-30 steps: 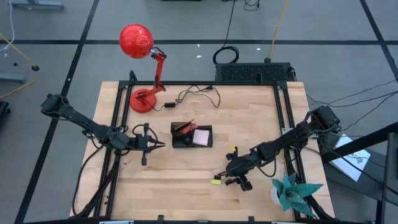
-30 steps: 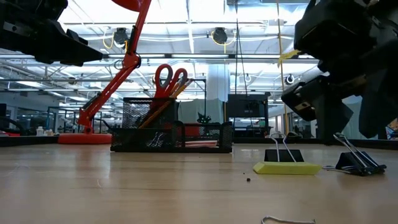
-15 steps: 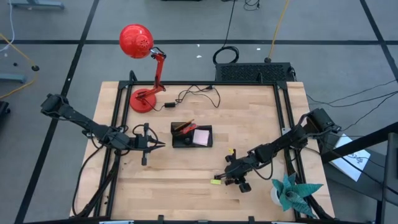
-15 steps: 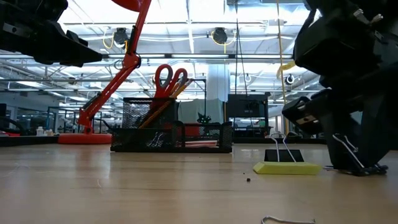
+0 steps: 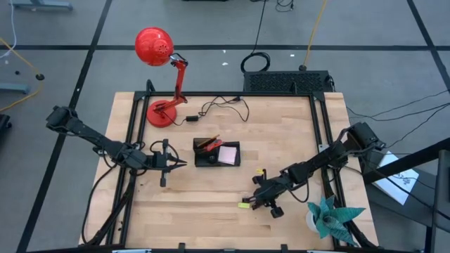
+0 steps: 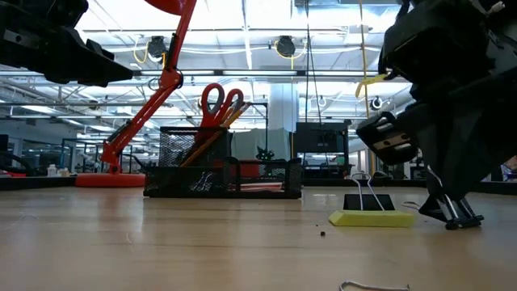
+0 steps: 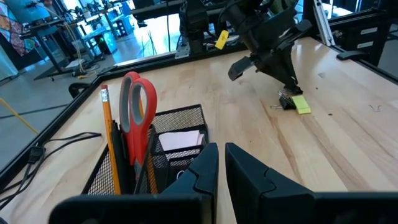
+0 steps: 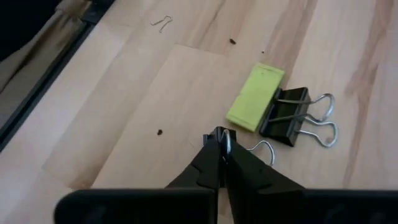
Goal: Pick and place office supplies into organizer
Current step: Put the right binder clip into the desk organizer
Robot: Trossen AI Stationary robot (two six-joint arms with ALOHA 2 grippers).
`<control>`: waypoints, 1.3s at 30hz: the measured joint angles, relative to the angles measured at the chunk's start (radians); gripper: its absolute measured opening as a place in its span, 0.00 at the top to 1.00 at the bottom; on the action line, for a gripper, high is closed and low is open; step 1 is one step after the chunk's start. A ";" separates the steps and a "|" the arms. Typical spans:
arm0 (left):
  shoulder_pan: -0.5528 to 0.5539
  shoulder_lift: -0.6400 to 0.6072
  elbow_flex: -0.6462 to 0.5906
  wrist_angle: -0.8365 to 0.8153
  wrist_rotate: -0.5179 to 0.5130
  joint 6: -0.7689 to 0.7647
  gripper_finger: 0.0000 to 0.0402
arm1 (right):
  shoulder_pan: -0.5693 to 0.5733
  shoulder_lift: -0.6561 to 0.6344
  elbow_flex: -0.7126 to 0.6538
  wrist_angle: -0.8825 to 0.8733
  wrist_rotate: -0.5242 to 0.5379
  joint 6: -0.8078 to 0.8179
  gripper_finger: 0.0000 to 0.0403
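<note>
The right gripper (image 8: 219, 144), open a second ago, has pinched shut on a binder clip's (image 6: 456, 217) wire handle beside the yellow piece (image 8: 255, 96), ready to carry it to the organizer (image 5: 216, 152); the left gripper (image 5: 181, 163) waits, closed.

Right gripper (image 8: 222, 144) fingers closed, low.

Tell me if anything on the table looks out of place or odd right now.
A bent loose wire piece, like an opened paper clip, lies alone on the bare wood near the table edge, away from the organizer. A binder clip also leans against the yellow-green piece beside the shut right gripper.
</note>
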 joint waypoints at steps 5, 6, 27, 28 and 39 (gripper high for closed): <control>0.000 0.000 0.000 -0.006 0.000 0.000 0.91 | 0.000 -0.048 -0.003 -0.031 0.005 -0.027 1.00; 0.000 0.000 0.000 -0.006 0.000 0.000 0.91 | 0.000 -0.065 -0.003 -0.030 0.007 -0.032 1.00; 0.000 0.000 0.000 -0.015 -0.009 0.008 0.91 | -0.206 -0.182 0.048 0.254 0.243 -0.304 1.00; 0.000 0.000 0.000 -0.017 -0.009 0.009 0.91 | -0.223 -0.160 0.066 0.255 0.244 -0.307 1.00; 0.000 0.000 0.000 -0.019 -0.010 0.049 0.91 | -0.289 0.130 0.252 0.259 0.244 -0.347 1.00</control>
